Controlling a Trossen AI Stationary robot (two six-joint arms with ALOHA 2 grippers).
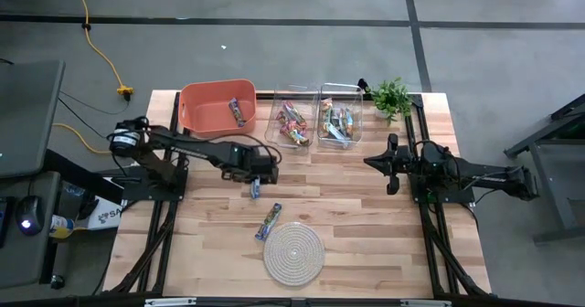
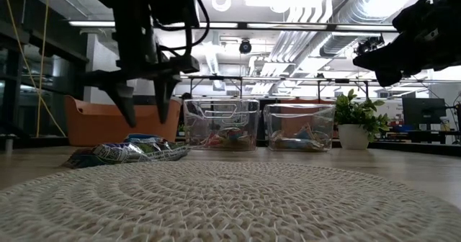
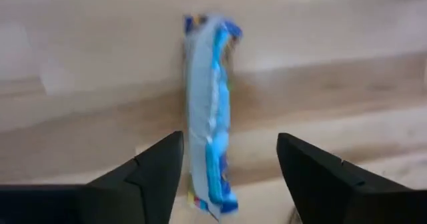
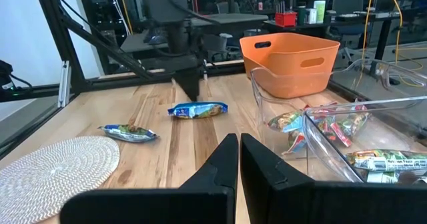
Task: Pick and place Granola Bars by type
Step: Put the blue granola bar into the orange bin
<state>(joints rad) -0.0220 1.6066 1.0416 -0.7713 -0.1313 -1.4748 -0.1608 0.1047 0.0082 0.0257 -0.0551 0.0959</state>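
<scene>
I hold the left gripper (image 3: 229, 177) spread wide, straddling a blue-silver granola bar (image 3: 210, 111) flat on the table (image 1: 366, 234), lined up to pinch its narrow width. Right gripper (image 4: 239, 159) waits clenched, empty, beside the clear bins (image 1: 340, 92).

Even overhead light, bright; table (image 1: 366, 216) evenly lit, shadows soft. Low view: ceiling lamps (image 2: 288, 27) glare, near rope mat (image 2: 230, 199) soft-focus. Left wrist view blurred throughout, blue bar (image 3: 212, 111) smeared. Right wrist view sharp, clear bins (image 4: 333, 127) glinting.
</scene>
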